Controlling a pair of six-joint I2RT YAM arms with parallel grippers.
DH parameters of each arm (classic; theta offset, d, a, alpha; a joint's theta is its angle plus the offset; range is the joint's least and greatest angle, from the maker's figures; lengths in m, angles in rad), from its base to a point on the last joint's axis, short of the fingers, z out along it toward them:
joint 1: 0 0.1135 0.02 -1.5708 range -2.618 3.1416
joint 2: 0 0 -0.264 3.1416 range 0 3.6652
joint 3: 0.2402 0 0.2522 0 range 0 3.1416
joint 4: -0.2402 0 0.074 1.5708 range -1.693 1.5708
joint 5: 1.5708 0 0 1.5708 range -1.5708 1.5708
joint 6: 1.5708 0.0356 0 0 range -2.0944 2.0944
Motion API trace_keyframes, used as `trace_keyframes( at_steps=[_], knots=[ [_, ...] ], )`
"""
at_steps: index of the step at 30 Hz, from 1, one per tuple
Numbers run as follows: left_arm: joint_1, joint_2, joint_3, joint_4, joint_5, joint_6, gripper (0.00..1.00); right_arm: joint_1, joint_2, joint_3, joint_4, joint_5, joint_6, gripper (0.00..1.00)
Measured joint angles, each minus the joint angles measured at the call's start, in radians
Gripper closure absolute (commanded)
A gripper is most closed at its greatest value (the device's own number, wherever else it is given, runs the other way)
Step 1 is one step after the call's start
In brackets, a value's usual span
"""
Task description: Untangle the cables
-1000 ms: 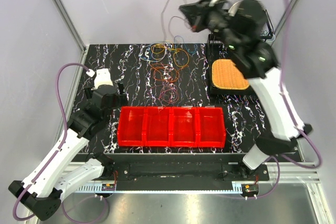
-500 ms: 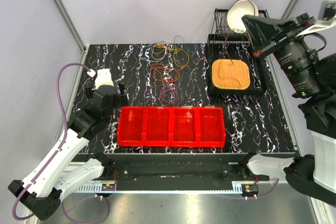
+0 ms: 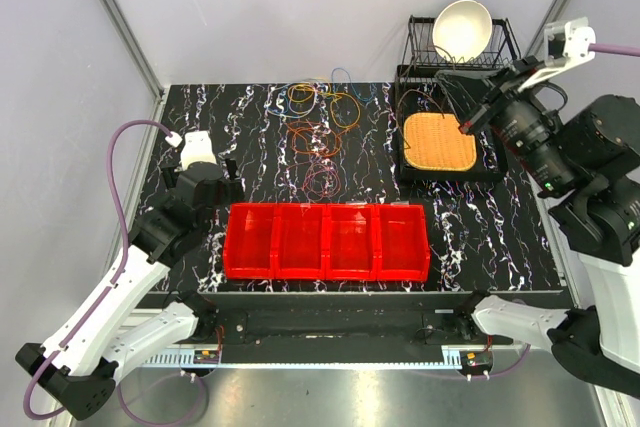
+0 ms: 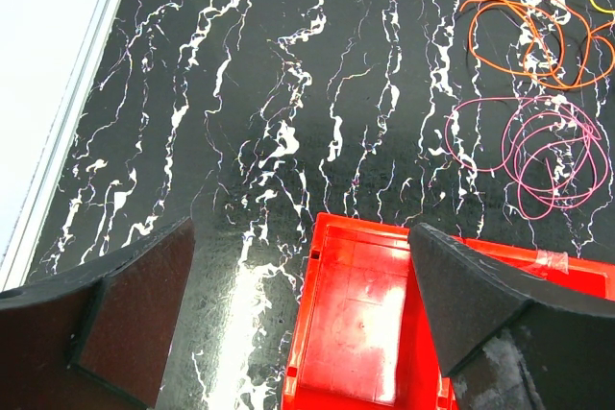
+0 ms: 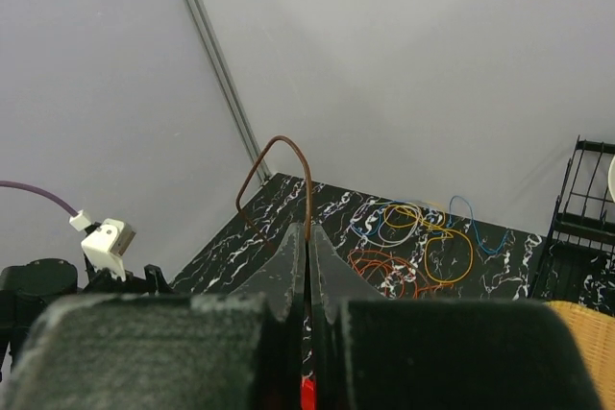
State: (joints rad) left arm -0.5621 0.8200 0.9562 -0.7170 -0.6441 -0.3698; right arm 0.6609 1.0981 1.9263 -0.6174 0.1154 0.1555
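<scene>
Your right gripper (image 5: 307,237) has its fingers pressed together on a thin maroon cable (image 5: 285,153). In the wrist view the cable rises from between the pads, arches over and comes back down on the left. From above, that gripper is raised at the far right of the black marbled table (image 3: 190,117). It sits over the right edge of the woven mat (image 3: 437,141), just in front of the dish rack (image 3: 420,47) that holds a white bowl (image 3: 462,27). A fine dark line runs from its tip back across the mat's far edge, and you cannot tell from here where its other end lies. Your left gripper (image 4: 300,237) has its fingers spread wide apart. It sits well above the table at the far-left corner of the red four-compartment bin (image 3: 328,209), with bare tabletop and the bin's end compartment showing between the pads. The rest of the cables (image 3: 318,112) lie in loose overlapping loops at the far middle of the table, beyond the bin and to the left of the mat. Yellow, blue and white loops are farthest back, and an orange cable (image 4: 524,36) is spread just in front of them. A pink coil (image 4: 538,156) lies nearest the bin, close to its far wall but apart from it. These loops are well to the right of your left gripper.
</scene>
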Motion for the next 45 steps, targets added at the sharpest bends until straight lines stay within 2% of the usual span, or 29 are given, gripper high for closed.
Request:
trace_keyframes(
  at_steps=[10,19,30,33,45],
  knots=[
    [-0.004,0.0,0.0,0.0,0.0,0.0,0.04,0.0,-0.091,-0.112,0.019,0.001,0.034,1.0],
    [-0.007,0.0,0.0,0.0,0.0,0.001,0.04,0.0,-0.095,-0.145,0.021,0.0,0.06,1.0],
    [-0.008,0.0,0.0,0.0,0.0,0.004,0.04,0.0,-0.081,0.06,0.0,-0.003,0.058,1.0],
    [-0.008,0.0,0.0,0.0,0.0,0.004,0.04,0.0,-0.091,0.069,0.0,-0.003,0.058,1.0],
    [-0.016,0.0,0.0,0.0,-0.001,0.004,0.04,0.0,-0.142,-0.179,-0.002,0.0,0.07,1.0]
  ],
)
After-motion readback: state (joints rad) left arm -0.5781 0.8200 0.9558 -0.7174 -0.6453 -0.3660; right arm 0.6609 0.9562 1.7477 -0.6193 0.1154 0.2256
